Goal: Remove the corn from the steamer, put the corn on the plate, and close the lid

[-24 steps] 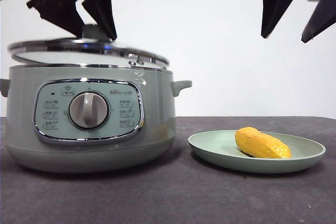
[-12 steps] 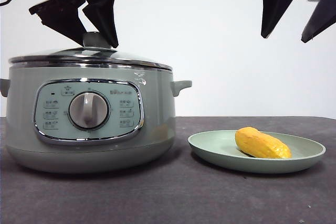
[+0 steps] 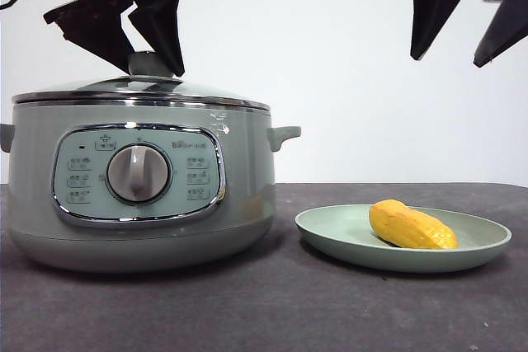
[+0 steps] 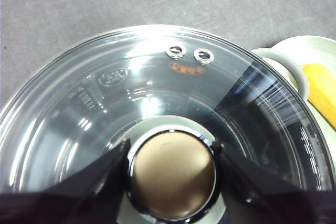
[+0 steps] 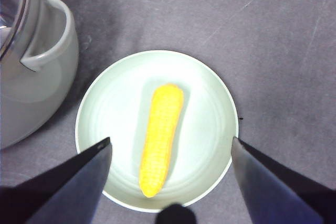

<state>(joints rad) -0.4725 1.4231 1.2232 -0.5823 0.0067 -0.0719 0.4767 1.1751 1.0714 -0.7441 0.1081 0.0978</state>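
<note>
The corn (image 3: 410,225) lies on the pale-green plate (image 3: 346,241) at the right; the right wrist view shows the corn (image 5: 160,135) along the middle of the plate (image 5: 210,108). The glass lid (image 3: 140,88) sits level on the sage-green steamer (image 3: 247,179). My left gripper (image 3: 155,63) is right above the lid, its jaws shut against both sides of the lid's knob (image 4: 172,174). My right gripper (image 3: 447,61) hangs open and empty high above the plate.
The steamer stands at the left of the dark table (image 3: 280,311), its side handle (image 3: 285,133) pointing toward the plate. A gap of bare table lies between the steamer and the plate.
The lid, held tilted just above the steamer a second ago, has come down and now rests flat on its rim. The right gripper, plate and corn have not moved.
</note>
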